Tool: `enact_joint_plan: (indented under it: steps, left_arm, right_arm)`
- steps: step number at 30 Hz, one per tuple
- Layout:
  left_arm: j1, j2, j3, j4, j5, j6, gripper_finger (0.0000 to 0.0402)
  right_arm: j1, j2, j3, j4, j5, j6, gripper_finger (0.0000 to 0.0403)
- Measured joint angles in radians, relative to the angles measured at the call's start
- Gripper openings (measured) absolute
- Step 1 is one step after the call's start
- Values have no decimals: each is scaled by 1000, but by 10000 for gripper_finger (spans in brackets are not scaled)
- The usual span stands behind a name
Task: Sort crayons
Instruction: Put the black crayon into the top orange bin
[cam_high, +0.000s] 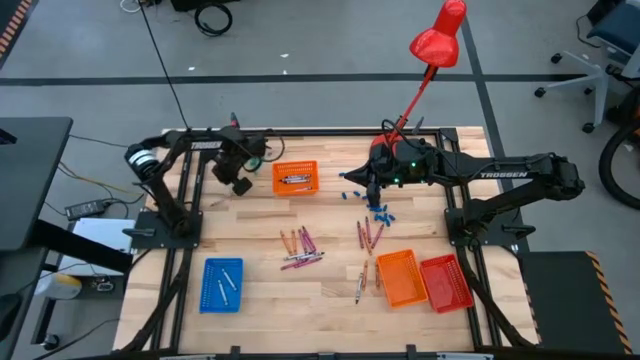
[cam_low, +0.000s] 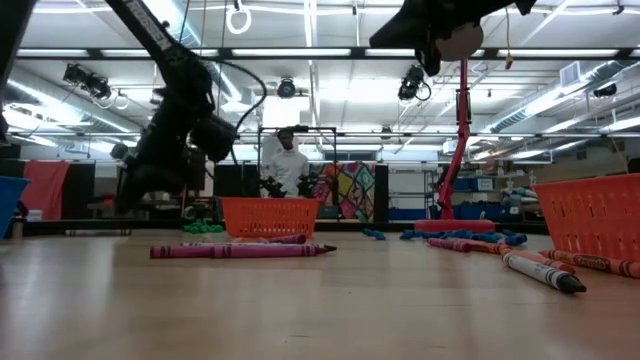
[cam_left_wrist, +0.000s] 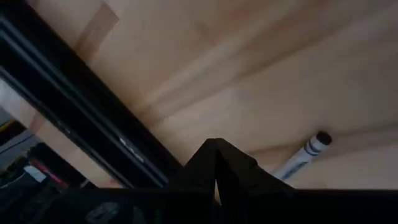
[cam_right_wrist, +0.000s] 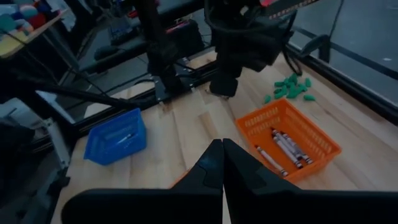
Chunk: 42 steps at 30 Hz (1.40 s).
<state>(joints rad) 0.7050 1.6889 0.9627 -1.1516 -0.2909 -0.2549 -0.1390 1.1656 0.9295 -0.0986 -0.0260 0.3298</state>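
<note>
Trays: four on the table (cam_high: 330, 225); orange tray (cam_high: 295, 178) at the back, blue tray (cam_high: 222, 284), second orange tray (cam_high: 402, 278), red tray (cam_high: 446, 282) touching it.
Crayons (cam_high: 302, 250): loose clusters between the blue tray and the front orange tray; several inside the back orange tray, two in the blue one.
Left gripper (cam_high: 241, 184): beside the back orange tray, fingers pressed together, empty.
Right gripper (cam_high: 371, 188): on that tray's other side, above the blue pieces (cam_high: 381, 214), fingers together, empty.

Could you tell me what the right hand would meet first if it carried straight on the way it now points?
Probably the left gripper; the orange tray holding crayons sits just beside that line, though depth is unclear.
</note>
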Motion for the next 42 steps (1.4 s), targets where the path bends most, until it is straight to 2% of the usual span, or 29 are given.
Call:
enact_joint_plan:
  steps: [5, 10, 14, 17, 20, 24, 27, 30, 35, 42]
  left_arm:
    - [-114, -76, 0, -5, 84, -34, 26]
    - [-215, -83, -1, -26, 188, -39, 93]
    - [-283, -78, -26, -33, 215, 1, 154]
    - [-313, -78, -50, -33, 265, 4, 177]
    - [-352, -78, -84, -30, 316, 12, 182]
    - [-409, -78, -135, 24, 342, -2, 180]
    - [-449, -78, -168, 41, 283, -31, 173]
    - [-478, -78, -191, 98, 277, -38, 159]
    - [-513, -76, -221, 137, 325, -11, 109]
    - [-529, -76, -232, 154, 338, 21, 23]
  right_arm:
    - [1, 0, 0, 0, -52, -1, 7]
    - [13, 0, 0, 0, -73, -17, 7]
    - [23, 0, 0, -1, -74, -19, 7]
    - [27, 0, 0, -3, -74, -19, 7]
    - [27, 0, 0, -2, -75, -25, 7]
    - [27, 0, 0, -2, -75, -34, 7]
    - [27, 0, 0, 0, -75, -36, 7]
    - [27, 0, 0, 1, -74, -43, 7]
    - [24, 0, 0, 13, -74, -45, 7]
    - [24, 0, 0, 16, -74, -45, 7]
